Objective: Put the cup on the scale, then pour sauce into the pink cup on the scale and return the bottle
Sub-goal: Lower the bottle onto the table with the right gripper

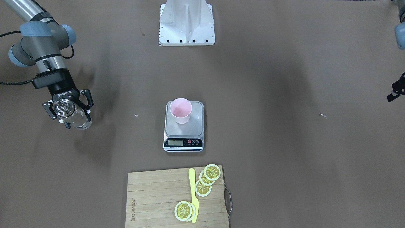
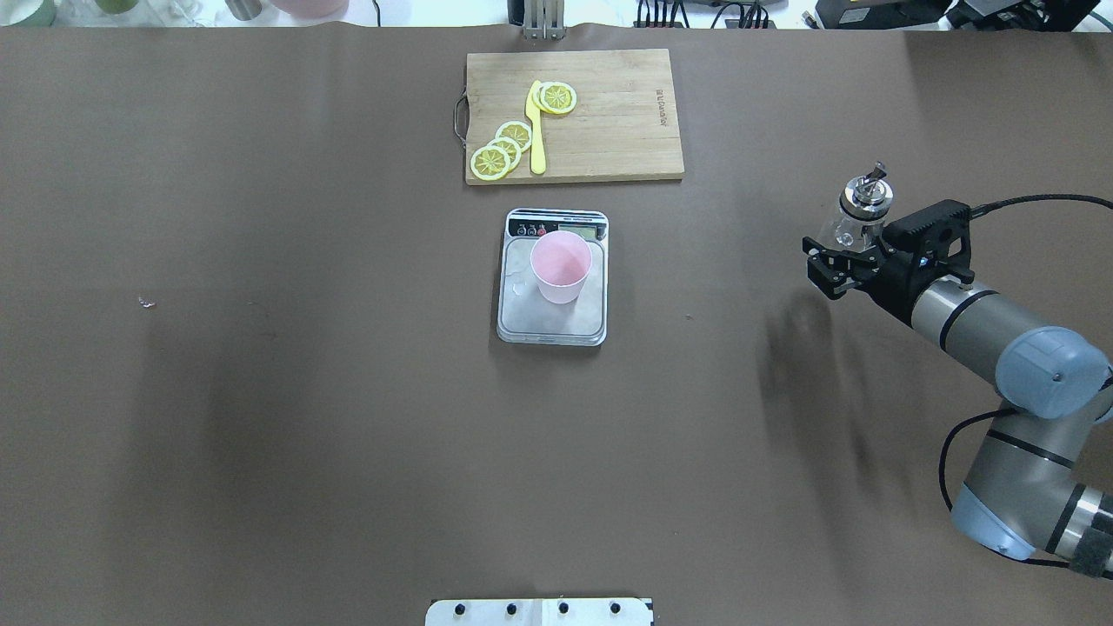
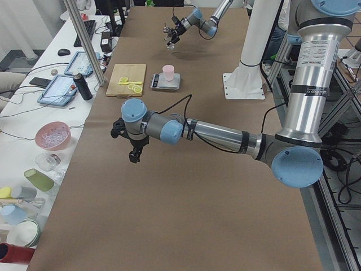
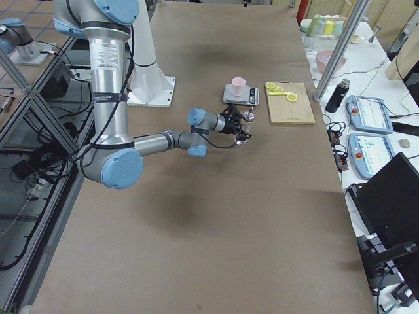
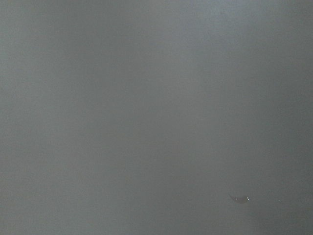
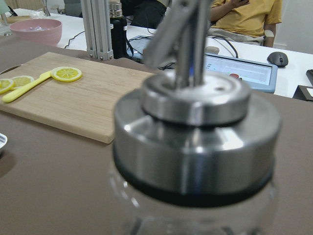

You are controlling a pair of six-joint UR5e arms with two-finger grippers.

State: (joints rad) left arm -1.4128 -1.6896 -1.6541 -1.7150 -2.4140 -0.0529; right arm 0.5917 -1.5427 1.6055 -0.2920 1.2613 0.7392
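Note:
The pale pink cup (image 2: 561, 265) (image 1: 180, 110) stands upright on the silver platform of the scale (image 2: 539, 323) (image 1: 193, 127) at the table's middle. Far to the robot's right, my right gripper (image 2: 842, 250) (image 1: 68, 110) is shut on the body of the clear glass bottle (image 2: 856, 209) (image 1: 77, 121). The bottle is upright and held above the table, its shadow offset below. Its metal pourer cap (image 6: 195, 142) fills the right wrist view. I cannot make out the sauce level. My left gripper (image 1: 395, 91) (image 3: 134, 149) shows only partly at the table's other end, over bare brown table.
A wooden cutting board (image 2: 609, 130) (image 1: 158, 196) with lemon slices and a yellow knife (image 2: 536, 130) lies beyond the scale. The robot base plate (image 1: 186, 31) sits at the near side. A side bench (image 3: 34, 147) carries bowls, cups and tablets; a person (image 6: 244, 19) sits past it.

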